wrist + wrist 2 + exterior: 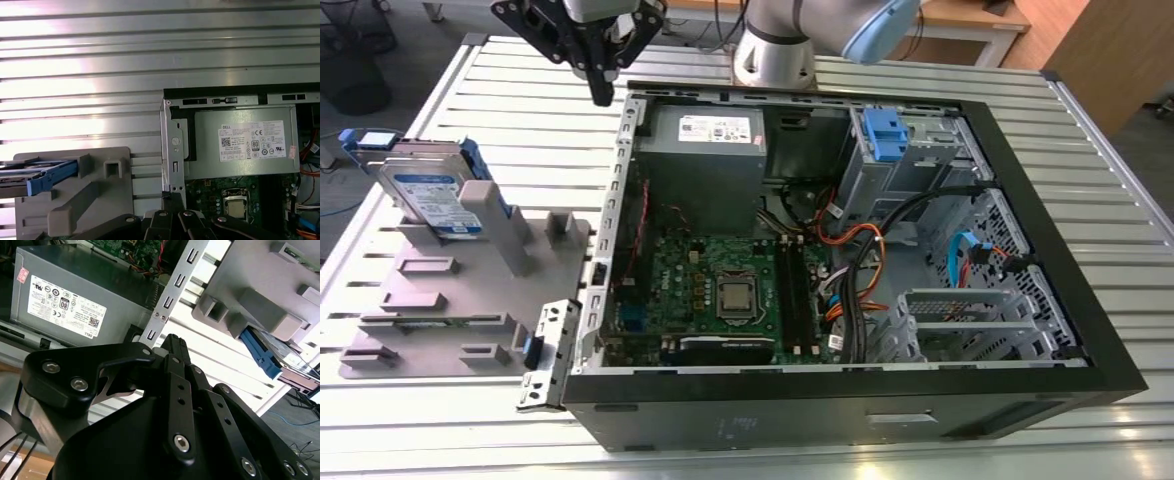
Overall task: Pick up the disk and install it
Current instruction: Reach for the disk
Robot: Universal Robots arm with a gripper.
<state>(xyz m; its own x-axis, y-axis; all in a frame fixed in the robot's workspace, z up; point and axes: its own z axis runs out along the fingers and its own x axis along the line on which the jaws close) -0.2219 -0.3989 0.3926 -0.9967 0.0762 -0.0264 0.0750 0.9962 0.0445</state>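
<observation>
While your gripper (600, 92) hangs above the slatted metal table (480, 90), just outside the far corner of the open computer case (854, 420) on the exterior view's left, its fingers are pressed together with nothing between them. You can see the same thing in the second wrist view, where the black fingers meet at their tips (172, 342). The disk (430, 195) is well apart from the gripper. It stands on edge and tilted in the grey fixture (440, 300), which lies on the table beside the case at the exterior view's left. Its white-and-blue label faces the camera, and its blue rails show along its edges. In the first wrist view you see the disk (20, 171) from the side, with its blue end tab sticking out past an upright of the fixture (90, 200), and the gripper (169, 200) is over the case's edge. In the second wrist view the disk (260, 356) shows as a blue rail under the fixture's (260, 295) grey blocks. Inside the case, the grey power-supply box (704, 140) with its white sticker sits in the corner nearest your gripper, and you can see it in both wrist views (65, 300) (240, 145). The green motherboard (720, 280) lies below it, and a tall blue clip (885, 135) stands in the drive bay toward the exterior view's right.
</observation>
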